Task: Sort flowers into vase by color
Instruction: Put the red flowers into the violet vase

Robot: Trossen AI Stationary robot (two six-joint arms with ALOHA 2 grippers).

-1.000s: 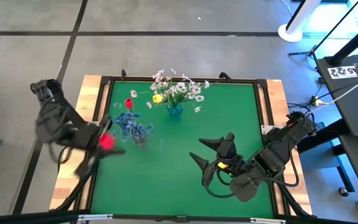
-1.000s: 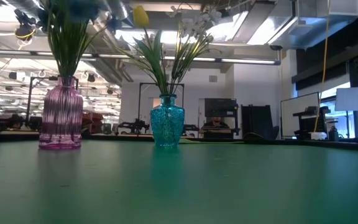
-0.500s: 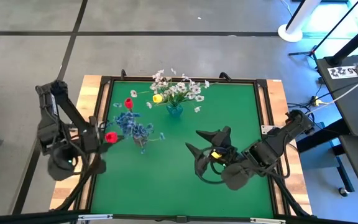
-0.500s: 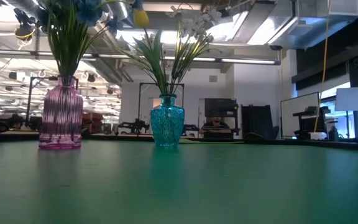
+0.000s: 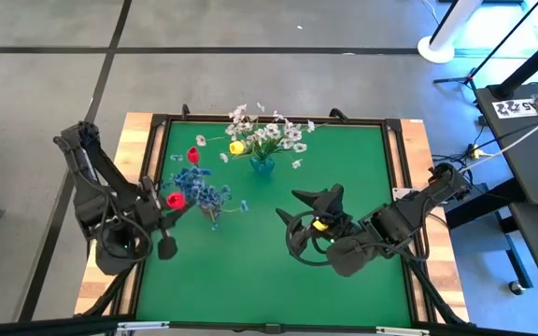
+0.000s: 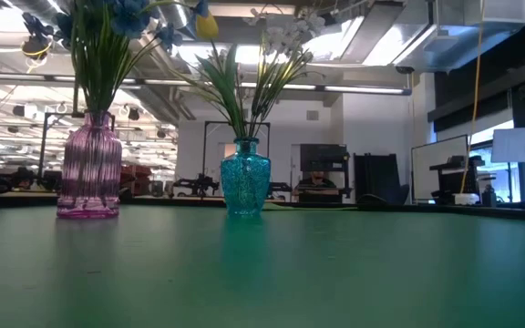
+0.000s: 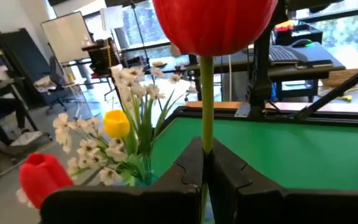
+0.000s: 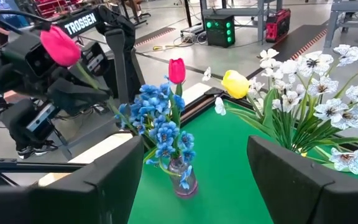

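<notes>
My left gripper [image 5: 170, 215] is shut on a red tulip-like flower [image 5: 176, 200] at the table's left edge, just left of the purple vase [image 5: 211, 215]. That vase holds blue clusters [image 8: 163, 124] and a red bud [image 8: 176, 70]. The teal vase [image 5: 262, 165] at the far middle holds white sprays [image 5: 274, 135] and a yellow bud [image 5: 236, 147]. My right gripper [image 5: 299, 213] hangs open over the table's middle, right of both vases, with nothing between its fingers. My left gripper pinches the flower's thin green stem [image 7: 206, 134] between its two fingers, a short way below the red bud [image 7: 213, 25]. The fingers come level from the table's left side and lie across the stem. The flower is lifted clear; the fingers hide its lower stem.
Both vases stand on the green mat [image 5: 344, 159], purple one [image 6: 89, 173] nearer the left, teal one [image 6: 244, 178] farther back. Wooden strips [image 5: 138, 149] border the mat. Bare mat lies along the near side and far right.
My left gripper has sunk and moved toward the purple vase, turning at the wrist, still shut on the stem; the red bud has come closer to the blue clusters. My right gripper has drifted a little toward the table's left, staying open.
</notes>
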